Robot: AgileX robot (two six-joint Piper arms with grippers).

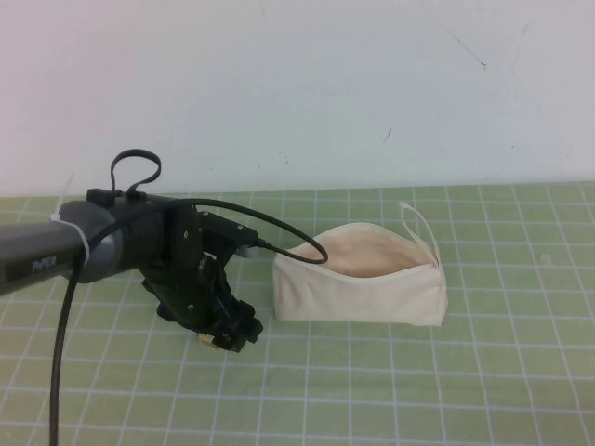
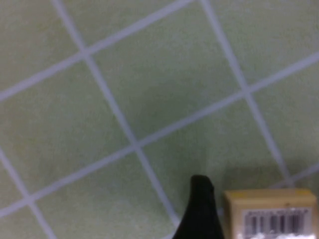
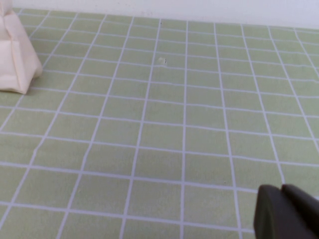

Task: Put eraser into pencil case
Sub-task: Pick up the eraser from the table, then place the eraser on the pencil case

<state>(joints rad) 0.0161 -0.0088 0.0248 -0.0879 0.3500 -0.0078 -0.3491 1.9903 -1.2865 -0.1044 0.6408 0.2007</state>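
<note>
Table (image 1: 390,390) in front of me: pale green top w/ a white grid of squares, running edge to edge in the high view. Same green squares fill both my wrist cams (image 2: 149,74) (image 3: 164,124), lines slanted in the left one. At 12 o'clock the table ends at a plain white wall (image 1: 297,84); a thin strip of it also shows in the right wrist cam (image 3: 224,7). Wall has a thin dark scratch (image 1: 469,48) approx 1 o'clock, plus a small dark tick (image 1: 387,136) lower down. Tiny pale speck (image 3: 161,60) sits on the table, inside one square.
</note>
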